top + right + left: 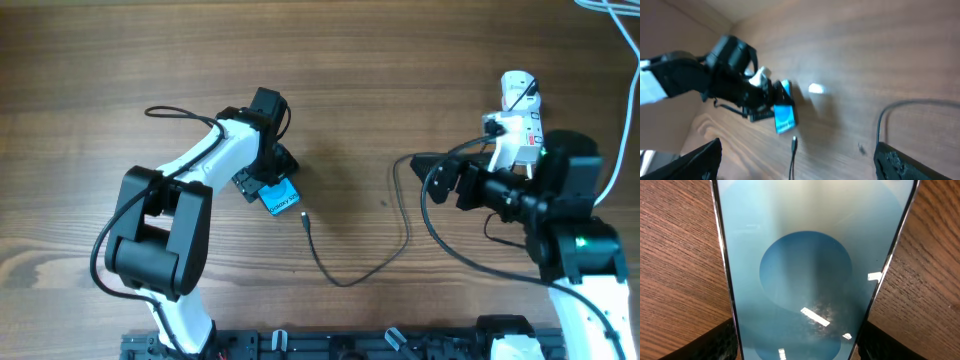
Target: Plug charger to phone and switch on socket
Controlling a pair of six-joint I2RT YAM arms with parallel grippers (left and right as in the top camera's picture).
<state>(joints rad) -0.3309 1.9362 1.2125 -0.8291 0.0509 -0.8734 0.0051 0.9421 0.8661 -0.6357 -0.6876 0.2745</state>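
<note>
The phone (281, 197) has a teal screen and lies left of centre on the wooden table. In the left wrist view the phone (805, 255) fills the frame. My left gripper (268, 176) is closing on its far end, with a finger at each long edge (797, 347). The charger, a thin black cable, has its connector tip (303, 216) just right of the phone's free end, not touching it. The tip also shows in the right wrist view (794, 143), below the phone (784, 118). My right gripper (425, 178) is open and empty above the table (799, 155). The white socket (517, 120) lies behind it.
The black cable (398, 170) loops across the table's middle (345, 282) and up towards the right arm. A thicker white cable (620, 35) runs along the far right edge. A plug and wires sit on the socket.
</note>
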